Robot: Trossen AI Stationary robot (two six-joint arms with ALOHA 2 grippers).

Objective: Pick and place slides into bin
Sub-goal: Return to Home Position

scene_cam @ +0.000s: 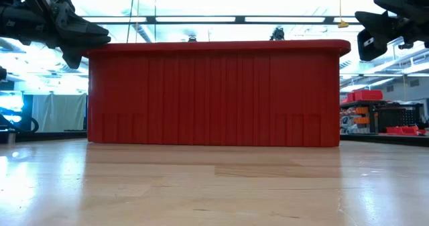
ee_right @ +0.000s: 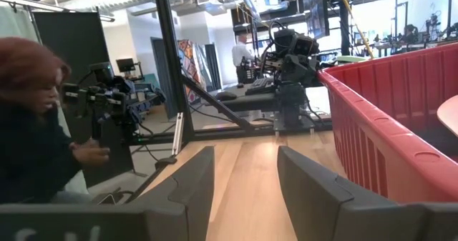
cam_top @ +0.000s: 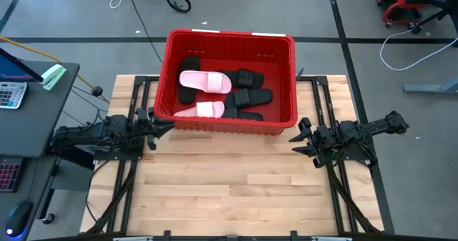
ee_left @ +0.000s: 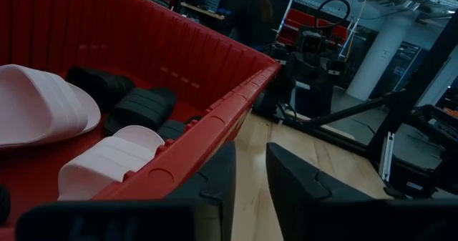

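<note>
Pale wooden table [cam_top: 229,191] fills the scene, with the red bin [cam_top: 230,123] standing at its far middle. Two pink slides [cam_top: 205,81] lie inside the bin, one over the middle and one against the near wall, and black slides [cam_top: 250,97] lie around and under them. The left claw [cam_top: 166,124] hangs by the bin's near left corner, fingers a little apart and empty. The right claw [cam_top: 297,137] hangs off the near right corner, fingers apart and empty. A person [ee_right: 28,126] sits beyond the table.
</note>
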